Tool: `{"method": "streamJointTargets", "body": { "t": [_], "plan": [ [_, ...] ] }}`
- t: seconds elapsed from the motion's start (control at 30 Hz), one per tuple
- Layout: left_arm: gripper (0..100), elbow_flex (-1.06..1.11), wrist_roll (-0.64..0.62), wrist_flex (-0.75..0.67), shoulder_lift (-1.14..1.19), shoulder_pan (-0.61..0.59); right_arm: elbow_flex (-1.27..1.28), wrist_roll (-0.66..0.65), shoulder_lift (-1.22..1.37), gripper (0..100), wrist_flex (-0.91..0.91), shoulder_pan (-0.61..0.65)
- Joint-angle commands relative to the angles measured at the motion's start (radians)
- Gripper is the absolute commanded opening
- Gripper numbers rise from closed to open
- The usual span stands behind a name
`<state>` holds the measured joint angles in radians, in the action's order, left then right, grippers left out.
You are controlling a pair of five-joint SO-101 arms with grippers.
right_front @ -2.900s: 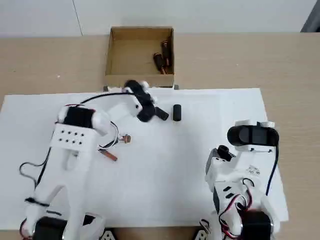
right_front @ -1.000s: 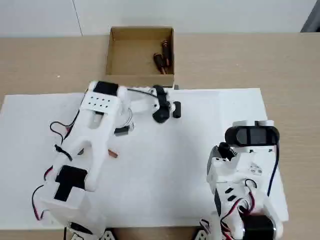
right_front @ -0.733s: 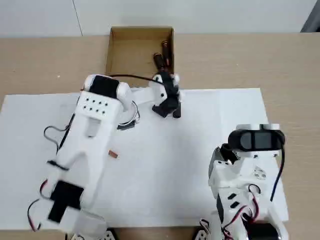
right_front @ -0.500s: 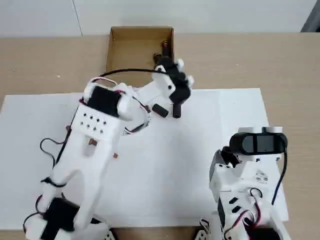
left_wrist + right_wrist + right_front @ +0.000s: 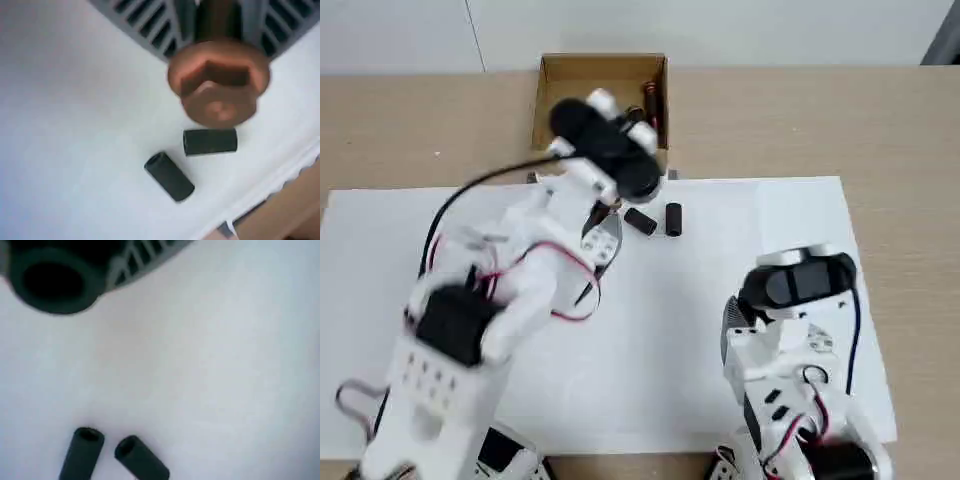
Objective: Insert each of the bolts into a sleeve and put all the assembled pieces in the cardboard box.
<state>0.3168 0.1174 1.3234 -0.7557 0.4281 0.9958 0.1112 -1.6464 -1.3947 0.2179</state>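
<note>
Bolt (image 5: 218, 87), copper-coloured with a hex head, is pinched in the left jaws. Its head faces the wrist camera, and it is held over the white sheet (image 5: 650, 330). The right jaws pinch a black held sleeve (image 5: 52, 285) whose open bore faces that wrist camera. One loose sleeve (image 5: 673, 221) lies on the sheet near its far edge. A second loose sleeve (image 5: 640, 221) lies angled just beside it, not touching. The left arm (image 5: 520, 270) stands over the sheet close to the cardboard box (image 5: 548, 110). The box rests on the desk (image 5: 820, 120) at the sheet's far edge. It holds assembled pieces (image 5: 650, 96) by its right wall.
</note>
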Motion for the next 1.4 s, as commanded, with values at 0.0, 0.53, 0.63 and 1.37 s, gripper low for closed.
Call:
{"method": "streamJointTargets", "body": {
  "t": [0.0,0.53,0.63,1.37],
  "plan": [
    [1,0.236,-0.060,-0.201,-0.236,0.003,0.040,-0.018,-0.001,0.3,0.111,0.010],
    [1,0.855,-0.377,-0.485,-0.885,-0.058,0.324,-0.018,-0.001,0.3,0.450,0.260],
    [1,0.894,-0.486,-0.486,-0.937,-0.064,0.367,-0.021,-0.001,0.3,0.519,0.315],
    [1,1.109,-0.806,-0.697,-1.062,-0.057,0.463,-0.184,0.001,0.4,0.690,0.518]
  ]
}}
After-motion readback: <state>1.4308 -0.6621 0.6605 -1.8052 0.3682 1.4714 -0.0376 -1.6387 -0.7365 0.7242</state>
